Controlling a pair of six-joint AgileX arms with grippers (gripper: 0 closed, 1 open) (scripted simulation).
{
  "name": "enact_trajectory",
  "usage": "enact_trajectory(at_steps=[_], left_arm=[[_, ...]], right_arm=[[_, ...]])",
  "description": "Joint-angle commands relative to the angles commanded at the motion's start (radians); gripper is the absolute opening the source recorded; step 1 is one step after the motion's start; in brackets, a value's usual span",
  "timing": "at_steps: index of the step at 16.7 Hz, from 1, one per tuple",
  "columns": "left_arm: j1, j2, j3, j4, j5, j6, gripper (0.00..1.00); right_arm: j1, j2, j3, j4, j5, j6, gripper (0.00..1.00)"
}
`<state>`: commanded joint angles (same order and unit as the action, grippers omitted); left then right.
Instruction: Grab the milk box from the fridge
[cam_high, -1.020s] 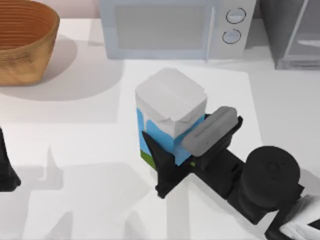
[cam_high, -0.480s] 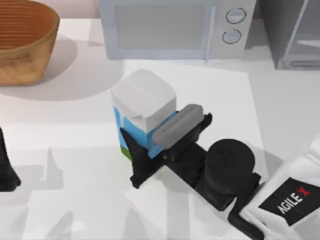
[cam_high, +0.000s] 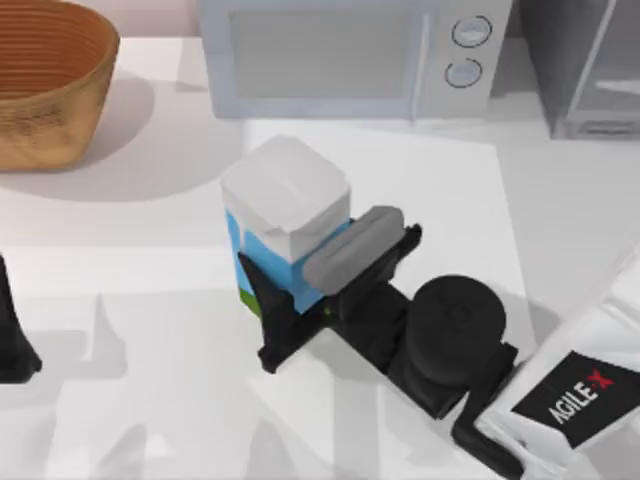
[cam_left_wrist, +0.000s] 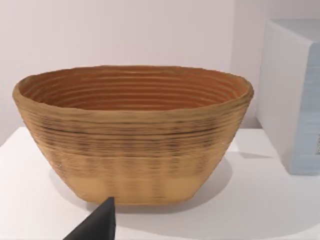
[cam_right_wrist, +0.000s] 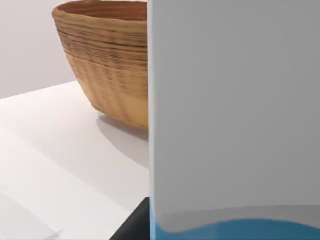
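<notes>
- White on top and light blue down its sides, the milk box (cam_high: 285, 215) stands upright near the middle of the table (cam_high: 150, 350), in front of the microwave (cam_high: 345, 55) and well apart from the fridge (cam_high: 585, 65) at the far right corner.
- Right gripper (cam_high: 310, 285) holds the milk box, one dark finger on the carton's near left face and a grey pad (cam_high: 352, 250) pressed to its right face.
- Right arm (cam_high: 575, 390) reaches in from the table's lower right, with a black cylinder just behind the gripper.
- From the right wrist, the milk box (cam_right_wrist: 235, 115) stands very close, with a woven basket (cam_right_wrist: 105, 55) behind it.
- Woven basket (cam_high: 45, 80) sits at the table's far left corner, just left of the microwave.
- Left gripper (cam_high: 12, 340) is parked at the table's left edge; I cannot tell whether its fingers are apart. From its wrist, the basket (cam_left_wrist: 132, 135) sits on the table beside the microwave's side wall (cam_left_wrist: 295, 95).
</notes>
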<state>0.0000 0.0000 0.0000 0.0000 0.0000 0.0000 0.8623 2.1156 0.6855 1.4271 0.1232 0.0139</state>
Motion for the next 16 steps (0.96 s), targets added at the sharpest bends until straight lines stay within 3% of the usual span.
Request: enact_trajectory(at_steps=[10, 16], left_arm=[[0.0, 0.0, 0.0, 0.0, 0.0, 0.0, 1.0], [0.0, 0.0, 0.0, 0.0, 0.0, 0.0, 1.0]], right_arm=[[0.0, 0.0, 0.0, 0.0, 0.0, 0.0, 0.98], [0.0, 0.0, 0.0, 0.0, 0.0, 0.0, 1.0]])
